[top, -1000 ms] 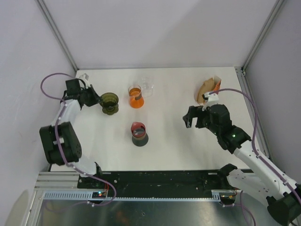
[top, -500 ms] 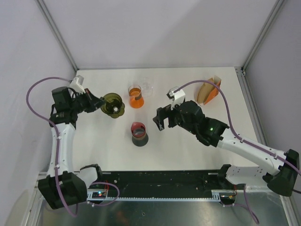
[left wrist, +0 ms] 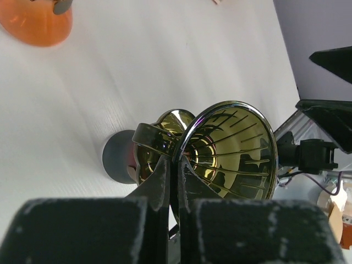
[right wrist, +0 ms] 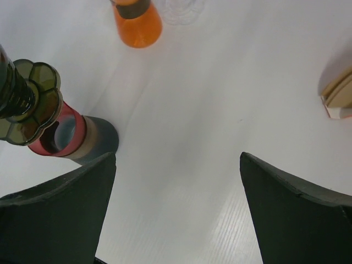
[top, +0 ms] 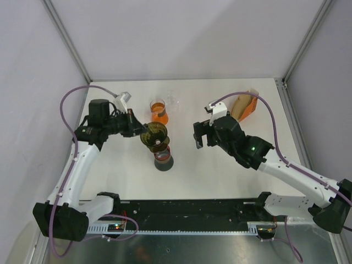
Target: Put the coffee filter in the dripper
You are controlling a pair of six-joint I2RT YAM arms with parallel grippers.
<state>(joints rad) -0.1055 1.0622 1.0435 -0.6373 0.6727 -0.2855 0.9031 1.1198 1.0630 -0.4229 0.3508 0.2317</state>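
The dripper (top: 154, 135), a ribbed olive-green glass cone, hangs tilted just above a red cup on a grey base (top: 163, 158). My left gripper (top: 135, 127) is shut on the dripper's rim; in the left wrist view the fingertips (left wrist: 177, 162) pinch the rim of the dripper (left wrist: 231, 148). The coffee filter (top: 241, 105) is a brown stack in an orange holder at the back right. My right gripper (top: 199, 137) is open over bare table, right of the cup. Between its fingers (right wrist: 177, 157) there is nothing, and the dripper (right wrist: 30, 104) and filter holder (right wrist: 336, 93) show at the edges.
An orange carafe (top: 159, 113) stands behind the cup, with a clear glass (top: 174, 100) just beyond it. The red cup (right wrist: 71, 137) sits under the dripper's foot. White walls and metal frame posts close in the table.
My left arm has carried the dripper from the back left rightwards to above the red cup. The right arm swung left toward the middle, then drew back slightly, staying open.
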